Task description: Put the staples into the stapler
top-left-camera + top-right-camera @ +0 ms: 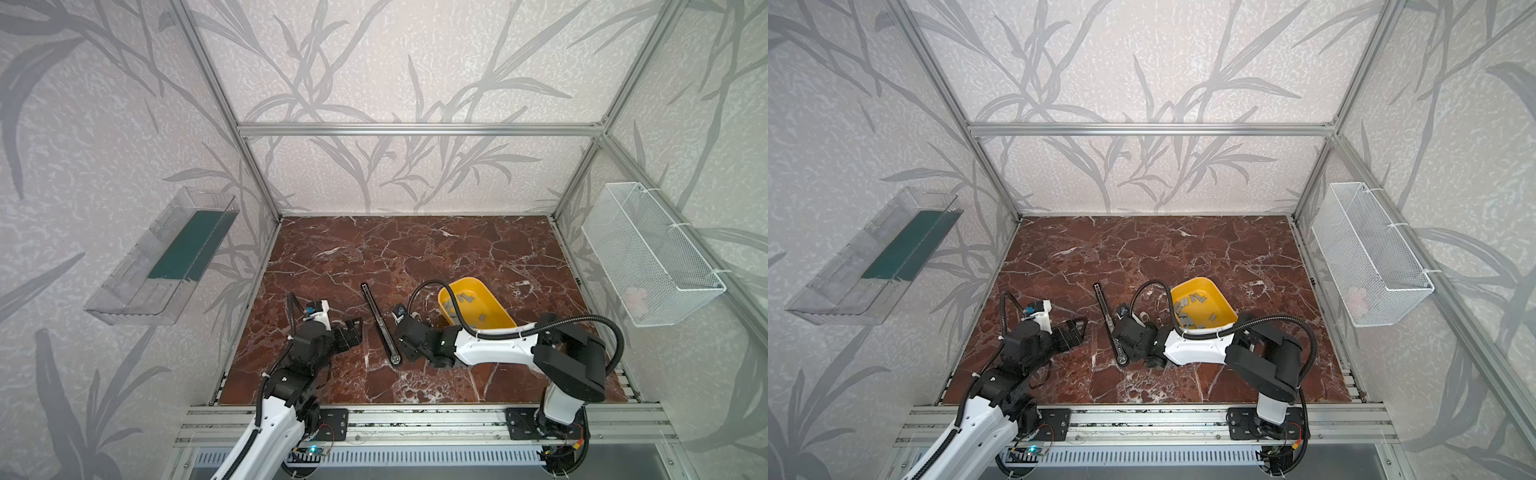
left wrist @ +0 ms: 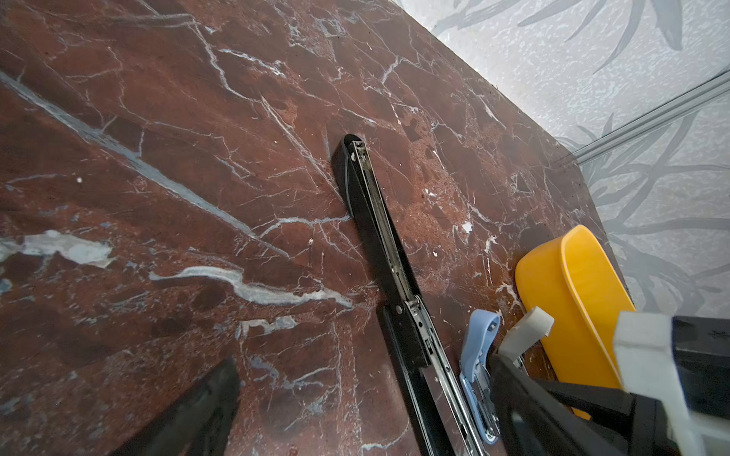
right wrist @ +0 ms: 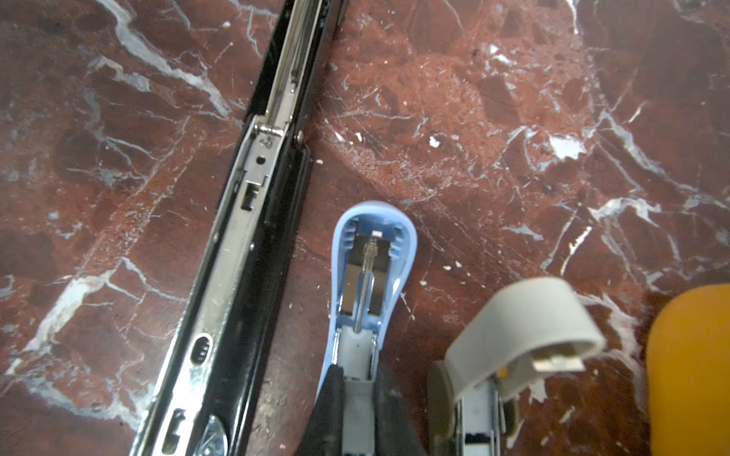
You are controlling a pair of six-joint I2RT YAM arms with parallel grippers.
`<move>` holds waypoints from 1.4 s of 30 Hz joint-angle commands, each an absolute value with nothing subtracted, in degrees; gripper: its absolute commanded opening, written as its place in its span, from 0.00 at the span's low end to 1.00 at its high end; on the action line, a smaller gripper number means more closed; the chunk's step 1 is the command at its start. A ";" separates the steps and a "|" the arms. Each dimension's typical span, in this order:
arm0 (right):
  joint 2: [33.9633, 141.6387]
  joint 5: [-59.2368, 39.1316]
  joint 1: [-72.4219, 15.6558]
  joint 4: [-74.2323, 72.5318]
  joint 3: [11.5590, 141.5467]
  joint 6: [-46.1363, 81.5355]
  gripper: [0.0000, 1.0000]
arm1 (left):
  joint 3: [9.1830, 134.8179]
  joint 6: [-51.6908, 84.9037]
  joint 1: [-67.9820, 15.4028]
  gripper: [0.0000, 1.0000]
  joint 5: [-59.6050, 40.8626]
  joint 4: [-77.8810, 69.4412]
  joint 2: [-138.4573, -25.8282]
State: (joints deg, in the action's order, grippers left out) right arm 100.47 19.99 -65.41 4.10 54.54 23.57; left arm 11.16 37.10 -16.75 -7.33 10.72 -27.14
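Bright, even light, soft shadows; both top views bow at the edges; right wrist view is blurred.

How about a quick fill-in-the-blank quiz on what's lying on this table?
The tray holding the staples is ___. The long stapler lying opened flat between the two arms is ___. The small stapler that the right end effector is shut on is ___. The left end effector is ___ and holds nothing.
Missing words: yellow; black; blue; open.
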 commanded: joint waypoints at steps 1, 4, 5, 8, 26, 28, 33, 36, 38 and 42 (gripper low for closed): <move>95.97 22.63 -65.28 6.16 54.49 29.21 0.02 | 11.25 37.35 -16.79 0.99 -6.58 10.18 -26.74; 94.98 22.79 -65.24 5.75 54.32 32.27 0.02 | 11.33 37.35 -16.79 0.99 -6.57 10.20 -26.76; 94.93 22.98 -65.23 5.42 54.11 32.72 0.01 | 11.31 37.36 -16.79 0.99 -6.57 10.20 -27.05; 95.39 23.03 -65.24 3.26 52.97 32.68 0.02 | 11.29 37.36 -16.79 0.99 -6.58 10.11 -27.16; 100.30 19.47 -65.25 1.67 53.51 33.09 0.01 | 11.28 37.35 -16.79 0.99 -6.31 10.13 -27.16; 100.46 19.47 -65.30 1.85 53.70 33.04 0.00 | 11.32 37.35 -16.79 0.99 -6.31 10.13 -27.16; 100.88 19.52 -65.30 2.00 53.74 32.88 0.00 | 11.27 37.35 -16.79 0.99 -6.23 10.19 -27.16; 101.16 19.62 -65.31 2.23 54.05 32.65 0.00 | 11.34 37.35 -16.80 0.99 -6.19 10.16 -27.17; 101.34 19.43 -65.30 2.15 54.05 32.61 0.00 | 11.34 37.35 -16.79 0.99 -6.17 10.19 -27.17; 102.03 19.27 -65.32 2.41 54.38 32.44 0.00 | 11.29 37.35 -16.79 0.99 -6.31 10.24 -27.16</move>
